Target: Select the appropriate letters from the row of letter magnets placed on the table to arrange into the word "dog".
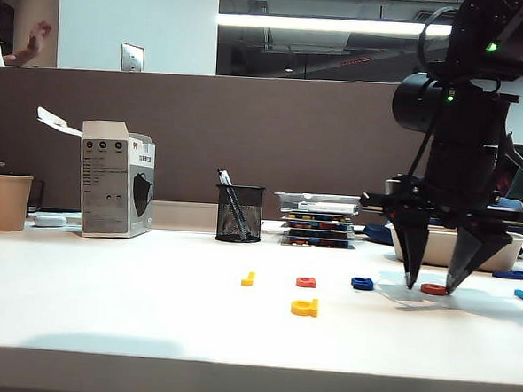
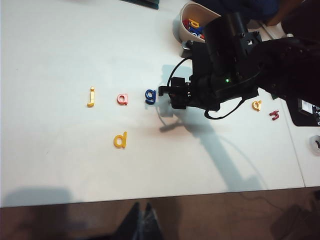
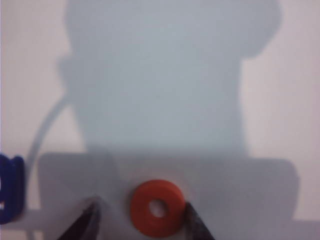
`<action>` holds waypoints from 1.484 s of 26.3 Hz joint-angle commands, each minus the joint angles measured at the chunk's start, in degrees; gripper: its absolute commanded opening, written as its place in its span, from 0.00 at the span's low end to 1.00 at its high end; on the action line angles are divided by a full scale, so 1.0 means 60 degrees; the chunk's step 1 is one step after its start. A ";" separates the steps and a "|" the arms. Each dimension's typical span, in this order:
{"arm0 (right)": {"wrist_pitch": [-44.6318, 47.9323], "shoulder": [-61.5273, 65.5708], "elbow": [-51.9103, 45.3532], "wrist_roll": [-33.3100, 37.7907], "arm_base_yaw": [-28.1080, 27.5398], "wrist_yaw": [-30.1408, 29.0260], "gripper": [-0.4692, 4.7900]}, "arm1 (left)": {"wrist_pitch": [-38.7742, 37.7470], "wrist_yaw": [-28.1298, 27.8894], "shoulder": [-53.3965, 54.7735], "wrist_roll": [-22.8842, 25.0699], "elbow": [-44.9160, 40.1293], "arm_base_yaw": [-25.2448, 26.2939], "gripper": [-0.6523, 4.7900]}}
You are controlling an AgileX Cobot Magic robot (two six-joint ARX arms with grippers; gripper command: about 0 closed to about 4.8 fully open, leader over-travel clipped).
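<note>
On the white tabletop (image 1: 103, 311), the yellow "d" (image 1: 304, 307) lies nearest the front edge, alone ahead of the row of letter magnets (image 2: 122, 98). Behind it, the right gripper (image 1: 430, 283) stands tips-down with jaws apart either side of the red-orange "o" (image 3: 156, 208), the dark blue "g" (image 1: 362, 283) just beside. The left gripper's jaws are together.

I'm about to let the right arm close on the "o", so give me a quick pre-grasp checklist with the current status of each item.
1. Right gripper open: ok.
2. Red-orange "o" between its fingertips: ok.
3. "o" lying flat on the table: ok.
4. Blue "g" outside the fingers: ok.
5. Yellow "d" already pulled forward of the row: ok.
6. Left gripper out of the way: ok.
</note>
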 commanded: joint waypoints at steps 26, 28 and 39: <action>-0.0284 0.0040 0.0000 0.0004 0.0000 0.0230 0.27 | 0.0018 -0.0066 -0.0022 0.0007 0.0015 -0.0015 0.11; -0.0288 0.0040 0.0000 0.0004 0.0000 0.0230 0.27 | 0.0022 -0.0066 -0.0022 0.0007 0.0015 -0.0015 0.11; -0.0776 0.0004 0.0004 0.0015 0.0000 0.0226 0.27 | 0.0018 -0.0066 -0.0022 0.0007 0.0015 -0.0015 0.11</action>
